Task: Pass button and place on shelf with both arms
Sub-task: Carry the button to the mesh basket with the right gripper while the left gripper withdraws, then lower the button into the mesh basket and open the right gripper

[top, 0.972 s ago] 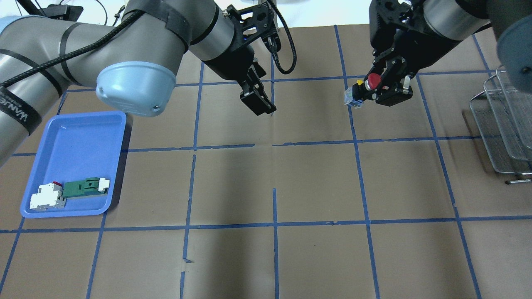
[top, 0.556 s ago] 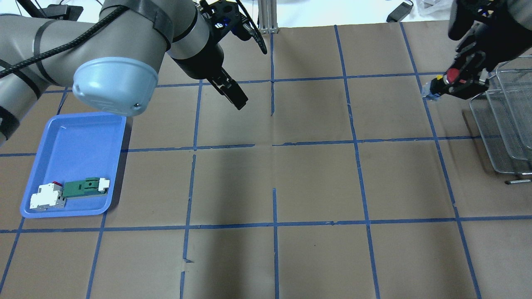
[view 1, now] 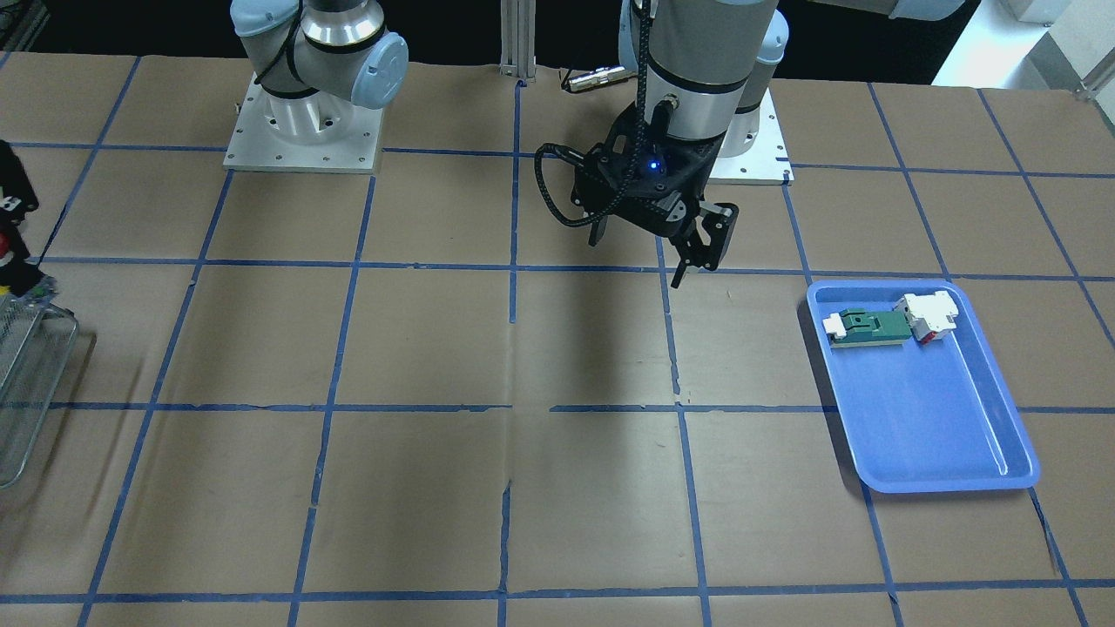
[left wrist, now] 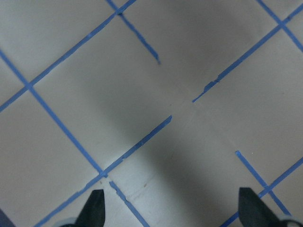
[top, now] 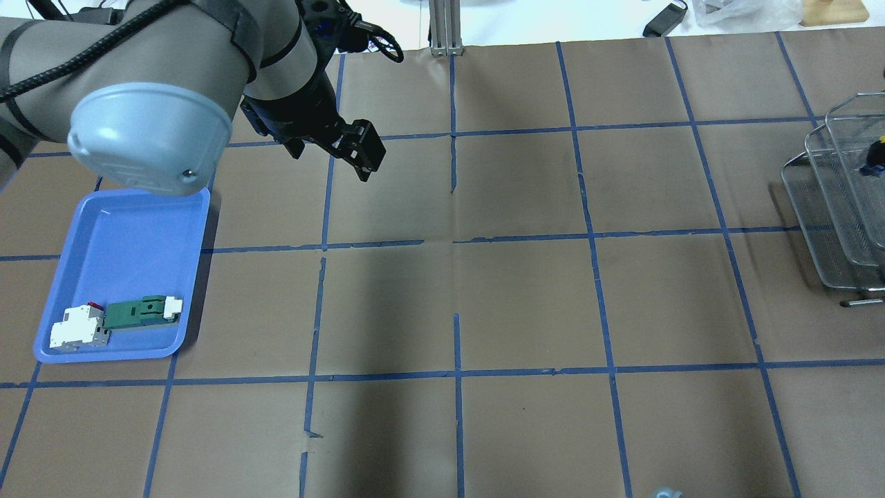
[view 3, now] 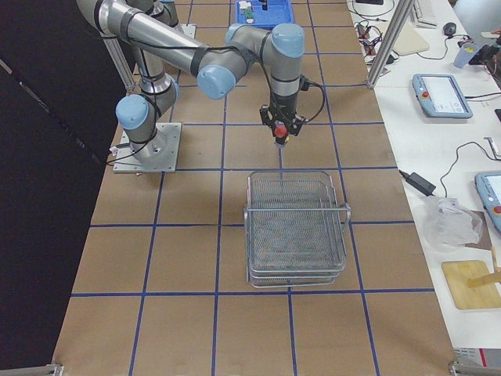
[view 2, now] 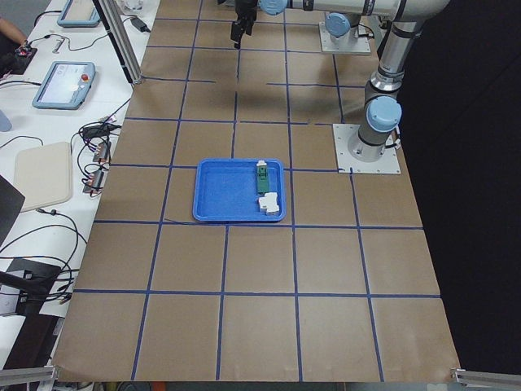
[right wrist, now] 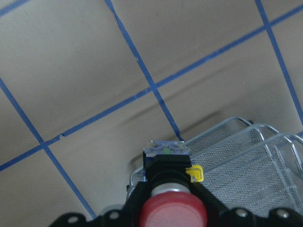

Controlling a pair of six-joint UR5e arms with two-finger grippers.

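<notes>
My right gripper is shut on the button, which has a red cap, a black body and a yellow tab. It holds the button in the air over the near corner of the wire-mesh shelf. The exterior right view shows the gripper above the table, just off the shelf's end. In the overhead view only a bit of the button shows, at the right edge over the shelf. My left gripper is open and empty, high over the table's back left; its fingertips stand wide apart.
A blue tray at the front left holds a green-and-white part and a white block. Brown paper with a blue tape grid covers the table. An aluminium post stands at the back middle.
My right gripper has carried the button right, from the table's middle to over the shelf. My left arm has drawn back to the left, gripper empty.
</notes>
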